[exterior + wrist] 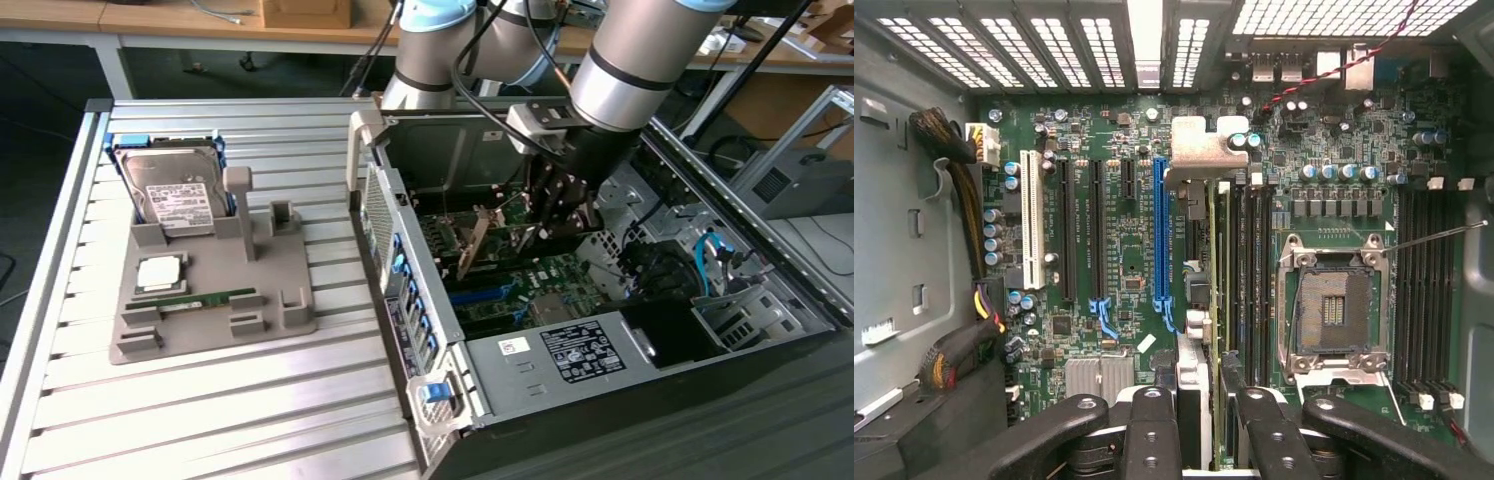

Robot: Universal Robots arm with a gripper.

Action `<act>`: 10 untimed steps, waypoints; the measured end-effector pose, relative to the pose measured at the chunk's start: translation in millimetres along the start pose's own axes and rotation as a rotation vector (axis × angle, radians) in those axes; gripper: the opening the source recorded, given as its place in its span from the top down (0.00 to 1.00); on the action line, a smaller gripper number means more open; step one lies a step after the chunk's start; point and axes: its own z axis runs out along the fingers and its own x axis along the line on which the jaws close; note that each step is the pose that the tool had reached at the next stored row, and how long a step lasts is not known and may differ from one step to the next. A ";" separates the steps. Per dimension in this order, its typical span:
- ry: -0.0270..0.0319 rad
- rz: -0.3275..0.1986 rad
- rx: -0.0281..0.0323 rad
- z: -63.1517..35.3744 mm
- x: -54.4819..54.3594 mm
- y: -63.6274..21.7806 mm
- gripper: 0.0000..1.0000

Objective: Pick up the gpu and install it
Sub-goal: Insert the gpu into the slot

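The black tool (1199,425) is gripping the thin brownish-green gpu card (471,243) edge-on, holding it upright inside the open computer case (400,210) above the green motherboard (1124,250)

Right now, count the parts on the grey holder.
3: hard drive standing at the far end, processor chip in the middle, RAM stick lying nearest. Others may be hidden.

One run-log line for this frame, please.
state: gripper jaws shut on thin brownish-green gpu card | place: above green motherboard in open metal case
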 end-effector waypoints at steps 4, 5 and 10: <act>-0.0002 0.018 0.0005 0.3 0.0 0.0 0.73; -0.0001 0.020 0.0005 0.3 0.0 0.0 0.73; -0.0003 0.021 0.0006 0.5 0.5 3.2 0.73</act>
